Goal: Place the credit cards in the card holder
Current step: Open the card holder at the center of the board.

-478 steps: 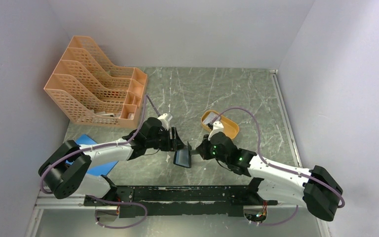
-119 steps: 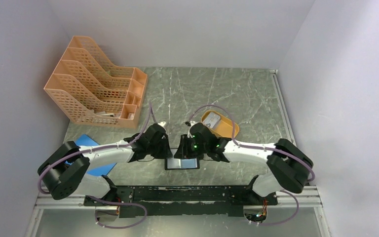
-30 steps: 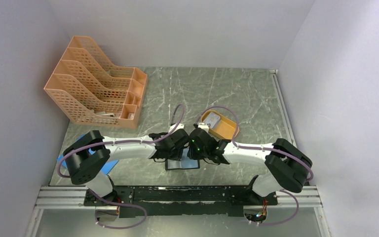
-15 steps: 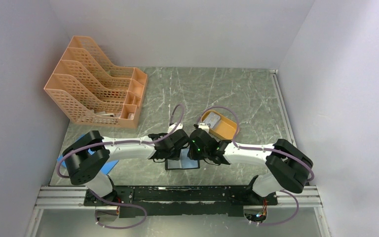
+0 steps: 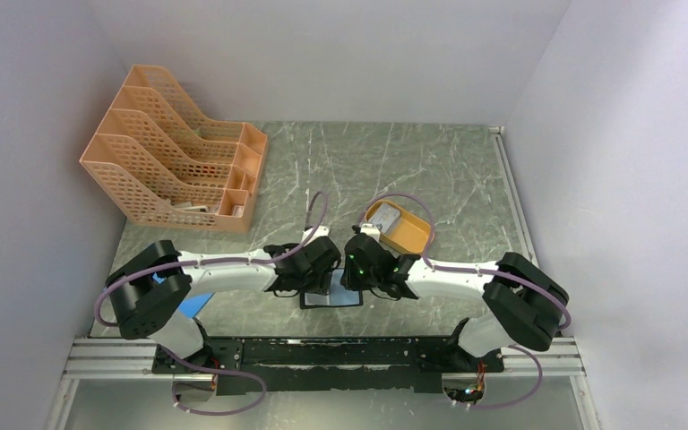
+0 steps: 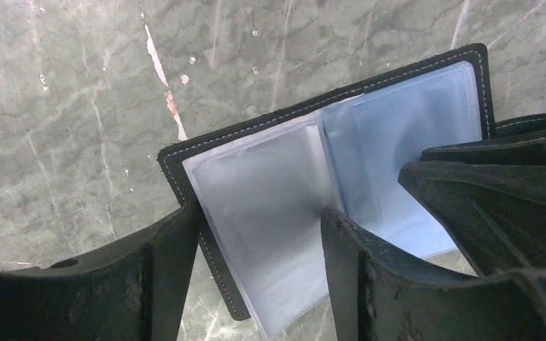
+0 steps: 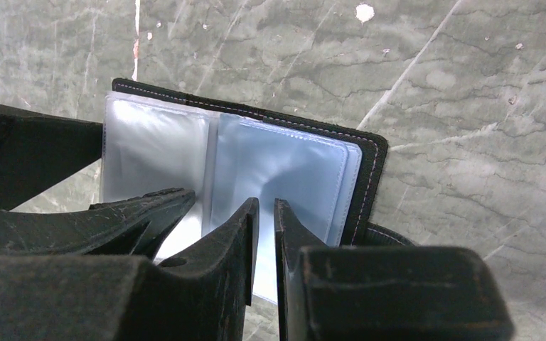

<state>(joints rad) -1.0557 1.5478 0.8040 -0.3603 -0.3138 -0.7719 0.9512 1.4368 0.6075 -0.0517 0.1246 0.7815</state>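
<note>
The card holder (image 5: 331, 298) lies open and flat near the table's front edge, its clear pockets (image 6: 256, 185) facing up and empty. My left gripper (image 6: 261, 213) hovers open over its left page, one finger at the leather edge and one on the pocket. My right gripper (image 7: 263, 202) is over the right page (image 7: 284, 163), fingers only a thin slit apart with nothing seen between them. In the top view the two grippers, left (image 5: 316, 285) and right (image 5: 358, 282), meet over the holder. A pale credit card (image 5: 385, 215) lies in the orange tray (image 5: 415, 236).
An orange mesh file organizer (image 5: 175, 161) stands at the back left. A flat blue sheet (image 5: 194, 305) lies under the left arm near the front left. The orange tray sits just behind the right wrist, with purple cables looping above both wrists.
My left arm has come down lower, its gripper still over the holder's left page. The right arm has also come down lower, and the card holder has not moved.
</note>
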